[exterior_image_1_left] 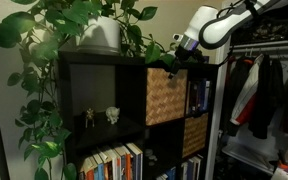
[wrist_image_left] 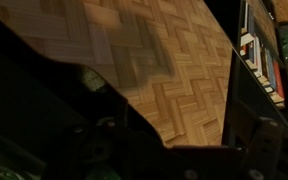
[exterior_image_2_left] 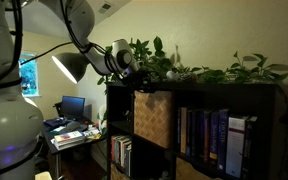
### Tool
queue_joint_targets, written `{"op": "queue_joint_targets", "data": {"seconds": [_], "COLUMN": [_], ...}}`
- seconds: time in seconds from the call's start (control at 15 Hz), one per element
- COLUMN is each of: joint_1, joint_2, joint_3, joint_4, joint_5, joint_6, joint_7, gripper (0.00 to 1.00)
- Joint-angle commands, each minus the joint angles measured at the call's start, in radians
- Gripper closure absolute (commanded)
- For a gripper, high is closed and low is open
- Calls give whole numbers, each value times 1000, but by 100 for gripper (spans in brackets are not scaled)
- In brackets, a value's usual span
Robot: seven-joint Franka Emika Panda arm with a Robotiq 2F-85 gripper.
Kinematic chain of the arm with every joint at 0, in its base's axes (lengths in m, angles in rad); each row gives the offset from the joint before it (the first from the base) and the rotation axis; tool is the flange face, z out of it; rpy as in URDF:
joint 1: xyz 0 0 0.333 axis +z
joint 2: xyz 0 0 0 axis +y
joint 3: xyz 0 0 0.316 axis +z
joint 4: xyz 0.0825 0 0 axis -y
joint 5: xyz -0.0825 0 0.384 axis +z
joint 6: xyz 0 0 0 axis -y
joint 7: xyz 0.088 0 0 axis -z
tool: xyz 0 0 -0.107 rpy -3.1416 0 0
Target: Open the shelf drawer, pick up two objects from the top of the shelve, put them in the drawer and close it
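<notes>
The gripper (exterior_image_1_left: 173, 57) hung at the top edge of the drawer (exterior_image_1_left: 165, 97), its woven front directly below. The jaws stood fully open.

arm (exterior_image_1_left: 227, 20): glossy white rounded shells | joints: black bands | wrist (exterior_image_1_left: 190, 42): white housing | jaws: black, shadowed

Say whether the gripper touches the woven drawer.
Cannot tell: in both exterior views the gripper is at the top of the woven drawer, but shadow hides any gap.
</notes>
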Motion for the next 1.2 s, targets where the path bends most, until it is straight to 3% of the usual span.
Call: {"op": "queue_joint_targets", "data": {"seconds": [0.0,0.27,0.6,0.93,1.07,1.13], "joint_1": [12,-13,67,73,60,49], "joint_2": [30,56,5,-47,-50,-53], "joint_3": [-10,4,-38,-55,-45,-37], "joint_4": [-21,-9,-19,3,12,8], "joint_5": [2,-105,97,282,299,281], "joint_6": [23,9,-123,-335,-457,-465], "joint_7": [-82,-85,-261,-476,-511,-507], "gripper": [0,0,0,0,0,0]}}
